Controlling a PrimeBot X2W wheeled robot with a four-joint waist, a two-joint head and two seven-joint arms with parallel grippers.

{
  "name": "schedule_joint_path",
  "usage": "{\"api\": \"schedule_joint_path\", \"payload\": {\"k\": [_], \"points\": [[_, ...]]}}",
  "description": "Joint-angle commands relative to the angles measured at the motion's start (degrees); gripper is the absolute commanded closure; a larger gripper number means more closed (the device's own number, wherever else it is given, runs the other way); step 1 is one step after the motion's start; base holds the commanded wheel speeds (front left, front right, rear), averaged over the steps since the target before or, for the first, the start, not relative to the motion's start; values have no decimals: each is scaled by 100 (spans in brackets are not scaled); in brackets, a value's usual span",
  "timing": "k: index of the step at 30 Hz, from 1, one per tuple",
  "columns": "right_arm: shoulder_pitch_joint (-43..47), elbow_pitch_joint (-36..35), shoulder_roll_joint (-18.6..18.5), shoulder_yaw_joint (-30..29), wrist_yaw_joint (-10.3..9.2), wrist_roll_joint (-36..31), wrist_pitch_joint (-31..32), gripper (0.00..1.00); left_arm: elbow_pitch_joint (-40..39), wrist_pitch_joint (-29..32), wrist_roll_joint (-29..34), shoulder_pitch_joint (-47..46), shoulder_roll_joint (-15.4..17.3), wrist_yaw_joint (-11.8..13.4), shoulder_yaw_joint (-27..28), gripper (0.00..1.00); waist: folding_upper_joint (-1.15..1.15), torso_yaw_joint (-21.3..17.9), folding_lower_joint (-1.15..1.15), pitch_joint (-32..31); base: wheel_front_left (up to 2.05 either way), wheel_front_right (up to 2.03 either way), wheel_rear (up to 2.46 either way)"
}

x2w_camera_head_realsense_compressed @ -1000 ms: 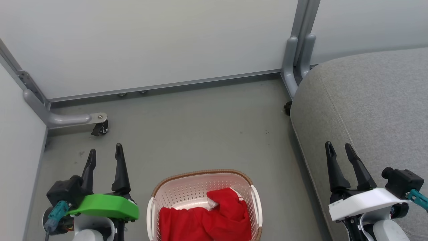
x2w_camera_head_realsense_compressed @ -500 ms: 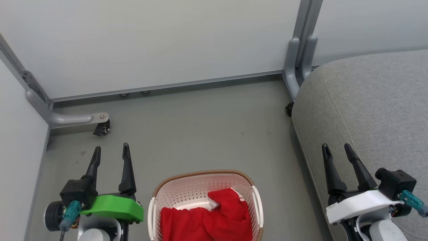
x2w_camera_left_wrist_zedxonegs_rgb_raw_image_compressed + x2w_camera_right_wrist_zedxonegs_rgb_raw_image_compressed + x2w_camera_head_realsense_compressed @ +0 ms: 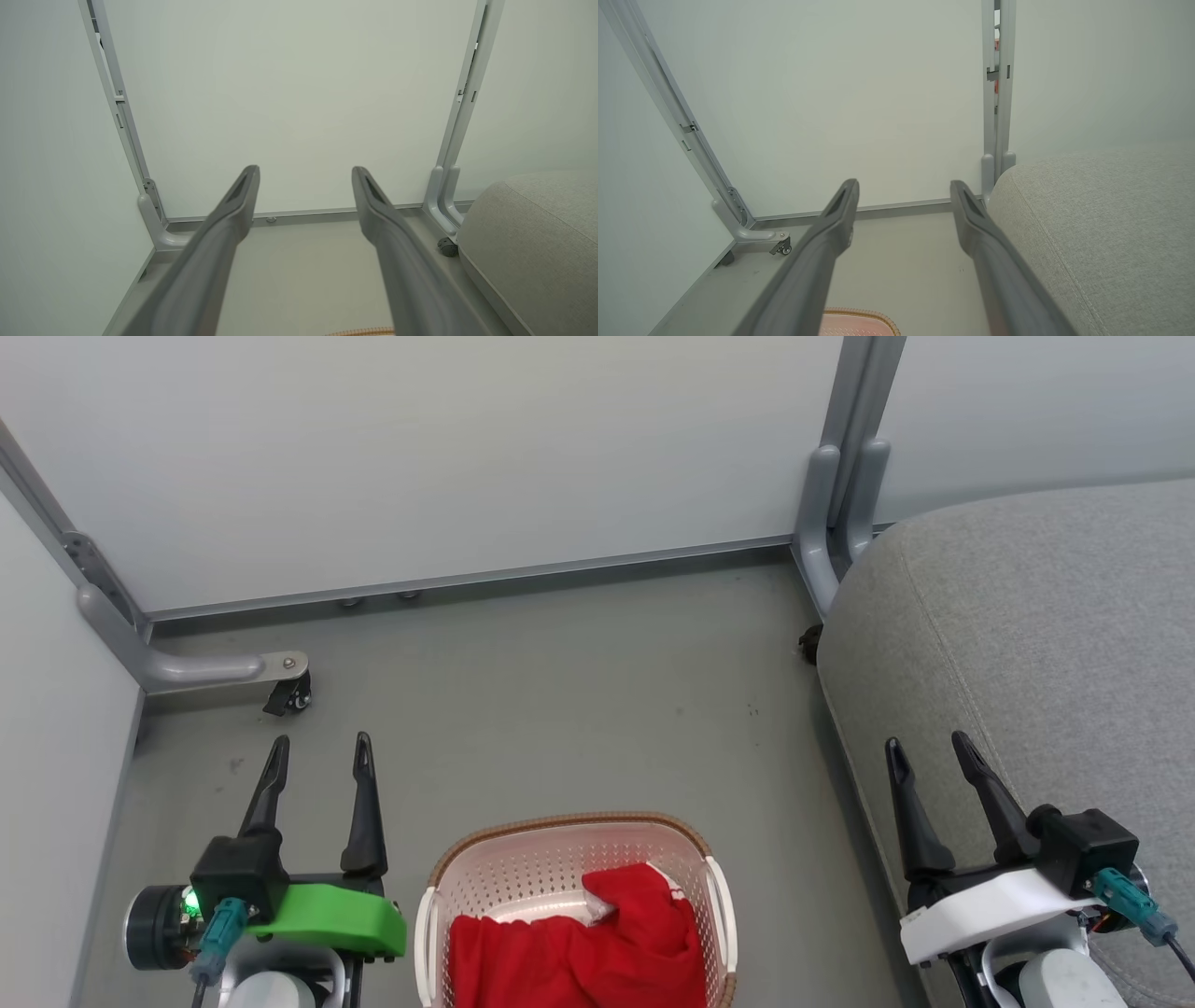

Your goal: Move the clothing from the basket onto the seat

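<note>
On the grey floor at the bottom middle of the head view stands the cream basket [image 3: 485,877] with a brown rim, and the red clothing [image 3: 579,957] is bunched inside it. The big grey seat [image 3: 1027,635] takes up the right side, its corner also in the left wrist view [image 3: 537,233] and the right wrist view [image 3: 1101,224]. To the left of the basket my left gripper [image 3: 320,754] is open and holds nothing. My right gripper [image 3: 926,749] is open too, over the seat's left edge. A strip of the basket's rim [image 3: 859,312] peeks in under the right fingers.
Pale partition panels close off the back and left, on grey metal legs [image 3: 196,665] with a caster [image 3: 291,695]. A double post [image 3: 840,495] stands by the seat's corner. Bare floor [image 3: 560,691] stretches between the basket and the back panel.
The left gripper has turned a little, almost in place. The right gripper has turned a little too. The view shifted slightly; basket and clothing lie as before.
</note>
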Motion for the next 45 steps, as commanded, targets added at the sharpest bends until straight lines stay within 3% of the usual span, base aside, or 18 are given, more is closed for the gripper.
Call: {"api": "schedule_joint_path", "payload": {"k": [1,15,45], "points": [[34,-34,-2,-31,1,-132,-47,0,10,-46,132,-86,10,-5,-14,0,47,3,0,-6,0,0,0],[70,-34,62,-89,0,-721,-101,0,118,-195,515,-97,-35,-88,9,0,53,44,0,-21,0,0,0],[54,147,59,-46,0,-467,-98,0,233,-167,282,-53,-92,-215,146,0,53,32,0,-6,0,0,0]]}}
